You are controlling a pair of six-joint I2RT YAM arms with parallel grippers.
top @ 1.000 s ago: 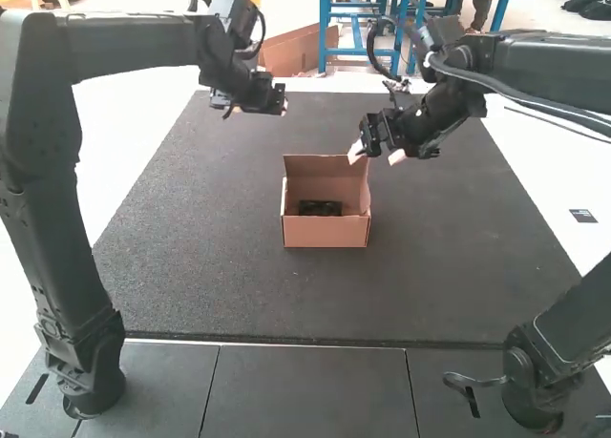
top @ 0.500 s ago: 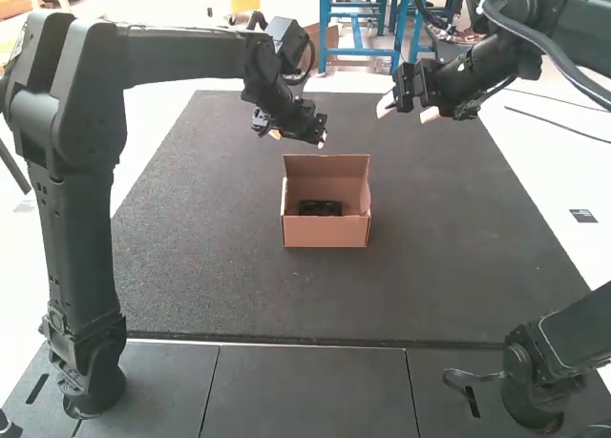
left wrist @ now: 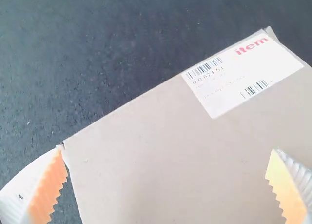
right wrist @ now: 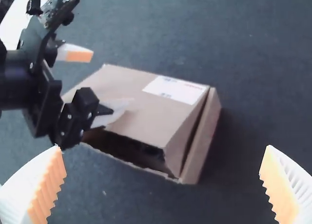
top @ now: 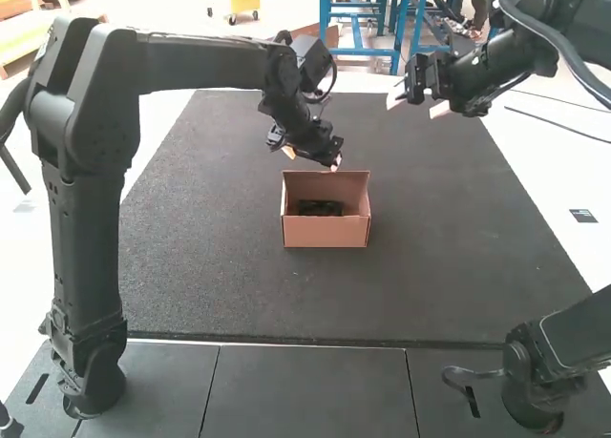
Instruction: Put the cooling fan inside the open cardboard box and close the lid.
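The left gripper [top: 313,159] is spread wide, with nothing gripped; one finger [right wrist: 113,108] appears to be laid against the raised lid [top: 326,182] (contact is unclear). Its arm is angled down over the cardboard box [top: 325,232]. The right gripper [top: 416,96] is held wide open and empty, high above the mat [top: 191,219]. The cooling fan [top: 320,207] is seen inside the box.

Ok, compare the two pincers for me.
The left pincer is at the lid's top edge; the right pincer hangs clear of the box, beyond it to the right. The left pincer points down; the right pincer points more sideways. Both are open and empty, with ribbed white-and-orange fingers.
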